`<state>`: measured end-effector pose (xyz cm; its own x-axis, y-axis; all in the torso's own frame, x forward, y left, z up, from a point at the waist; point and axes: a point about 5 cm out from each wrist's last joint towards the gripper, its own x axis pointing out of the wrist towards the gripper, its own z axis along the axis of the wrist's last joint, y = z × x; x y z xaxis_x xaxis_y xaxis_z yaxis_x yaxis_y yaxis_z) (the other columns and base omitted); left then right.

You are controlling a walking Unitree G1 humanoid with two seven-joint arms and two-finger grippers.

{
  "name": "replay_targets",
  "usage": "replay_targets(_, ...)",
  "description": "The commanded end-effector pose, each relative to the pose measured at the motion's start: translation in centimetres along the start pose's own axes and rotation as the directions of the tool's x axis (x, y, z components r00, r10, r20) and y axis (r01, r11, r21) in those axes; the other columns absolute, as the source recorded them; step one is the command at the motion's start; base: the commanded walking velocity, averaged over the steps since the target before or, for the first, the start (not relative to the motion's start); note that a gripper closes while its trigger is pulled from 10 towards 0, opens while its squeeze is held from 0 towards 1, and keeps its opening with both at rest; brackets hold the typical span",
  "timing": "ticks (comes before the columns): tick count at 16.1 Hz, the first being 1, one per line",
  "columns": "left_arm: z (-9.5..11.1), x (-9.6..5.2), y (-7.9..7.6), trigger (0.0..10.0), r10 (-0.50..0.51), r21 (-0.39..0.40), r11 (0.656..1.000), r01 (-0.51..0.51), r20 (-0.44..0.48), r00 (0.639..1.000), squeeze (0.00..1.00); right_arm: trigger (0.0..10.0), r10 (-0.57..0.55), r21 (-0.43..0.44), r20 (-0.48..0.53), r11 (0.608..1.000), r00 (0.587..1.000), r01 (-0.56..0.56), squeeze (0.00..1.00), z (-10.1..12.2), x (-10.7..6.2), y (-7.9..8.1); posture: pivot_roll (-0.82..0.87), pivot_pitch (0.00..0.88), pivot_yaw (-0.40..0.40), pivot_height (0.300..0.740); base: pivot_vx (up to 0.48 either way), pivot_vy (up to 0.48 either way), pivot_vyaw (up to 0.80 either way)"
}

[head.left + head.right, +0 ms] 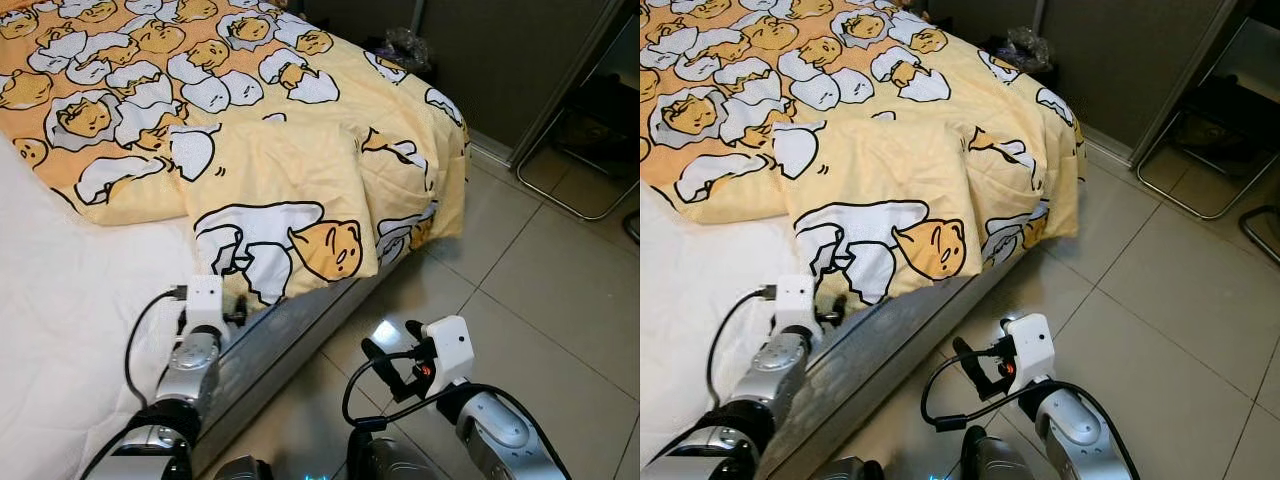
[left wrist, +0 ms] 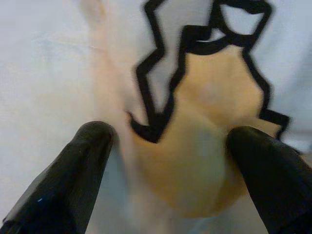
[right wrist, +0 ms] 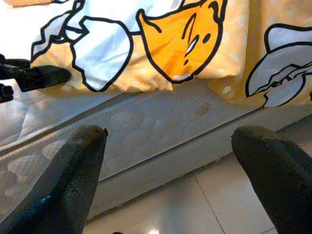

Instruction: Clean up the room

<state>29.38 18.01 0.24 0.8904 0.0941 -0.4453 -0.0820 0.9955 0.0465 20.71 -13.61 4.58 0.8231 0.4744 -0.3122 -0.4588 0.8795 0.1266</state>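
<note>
Lower left of frame: left tool (image 1: 232, 310) spread open against the folded corner of the yellow quilt (image 1: 280, 215) on the bed (image 1: 60, 300), nearer than right tool (image 1: 385, 350), open too, over floor (image 1: 560, 300), facing the mattress side.

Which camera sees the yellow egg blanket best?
The left eye view: the whole blanket spreads over the bed, one corner hanging off. The right eye view shows the same. The wrist views catch only close patches of its edge.

Head stereo pair looks down at the yellow cartoon-print quilt (image 1: 270, 150) upper left; both wrist cameras face it too — left pressed close.
</note>
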Motion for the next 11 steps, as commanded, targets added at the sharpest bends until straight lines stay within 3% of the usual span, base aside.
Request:
replay_targets(1,-0.3,-0.1,-0.3,10.0,-0.027,-0.025,0.999,0.027,-0.003,1.0,0.0,10.0,-0.003,-0.001,-0.013,1.0,1.0,0.003,0.0,-0.2,-0.1,-0.2,-0.15,0.138,-0.003,0.74,0.0,0.0,0.0)
replay_targets(2,-0.2,-0.1,-0.9,10.0,-0.061,-0.035,0.998,0.061,0.005,0.998,0.0,10.0,-0.005,-0.001,-0.015,1.0,1.0,0.005,0.0,-0.2,-0.2,-0.2,-0.15,0.14,-0.004,0.74,0.0,0.0,0.0)
replay_targets(3,-0.5,-0.2,-1.1,0.0,-0.078,-0.012,0.997,0.078,-0.007,0.997,0.0,10.0,-0.006,0.0,-0.017,1.0,1.0,0.006,0.0,-0.2,-0.2,-0.2,-0.15,0.142,-0.004,0.74,0.0,0.0,0.0)
replay_targets(5,-1.4,-0.2,-1.0,0.0,-0.067,-0.052,0.997,0.064,-0.072,0.995,0.0,10.0,-0.006,0.001,-0.017,1.0,1.0,0.006,0.0,-0.2,-0.1,-0.2,-0.15,0.146,-0.006,0.74,0.0,0.0,0.0)
replay_targets(6,-1.6,-0.1,-0.8,0.0,-0.05,-0.135,0.99,0.036,-0.102,0.993,0.0,10.0,-0.012,0.006,-0.018,1.0,1.0,0.012,0.0,-0.2,0.0,-0.3,-0.15,0.148,-0.005,0.74,0.0,0.0,0.0)
replay_targets(7,-1.3,0.1,-0.3,0.0,-0.023,-0.233,0.973,-0.004,-0.114,0.993,0.0,10.0,-0.017,0.012,-0.02,1.0,1.0,0.018,0.0,-0.3,0.0,-0.3,-0.14,0.147,-0.008,0.74,0.0,0.0,0.0)
replay_targets(9,-1.4,0.2,0.3,0.0,0.014,-0.348,0.935,-0.066,-0.15,0.989,0.0,10.0,-0.017,0.013,-0.021,1.0,1.0,0.018,0.0,-0.3,0.2,-0.3,-0.15,0.144,-0.008,0.74,0.0,0.0,0.0)
replay_targets(10,-1.2,0.4,0.4,0.0,0.009,-0.444,0.893,-0.079,-0.156,0.988,0.0,10.0,-0.009,0.011,-0.016,1.0,1.0,0.01,0.0,-0.2,0.4,-0.1,-0.15,0.142,-0.005,0.74,0.0,0.0,0.0)
replay_targets(11,-1.1,0.4,0.4,0.0,0.001,-0.453,0.889,-0.071,-0.152,0.988,0.0,10.0,-0.008,0.01,-0.015,1.0,1.0,0.008,0.0,-0.2,0.4,-0.1,-0.15,0.142,-0.005,0.74,0.0,0.0,0.0)
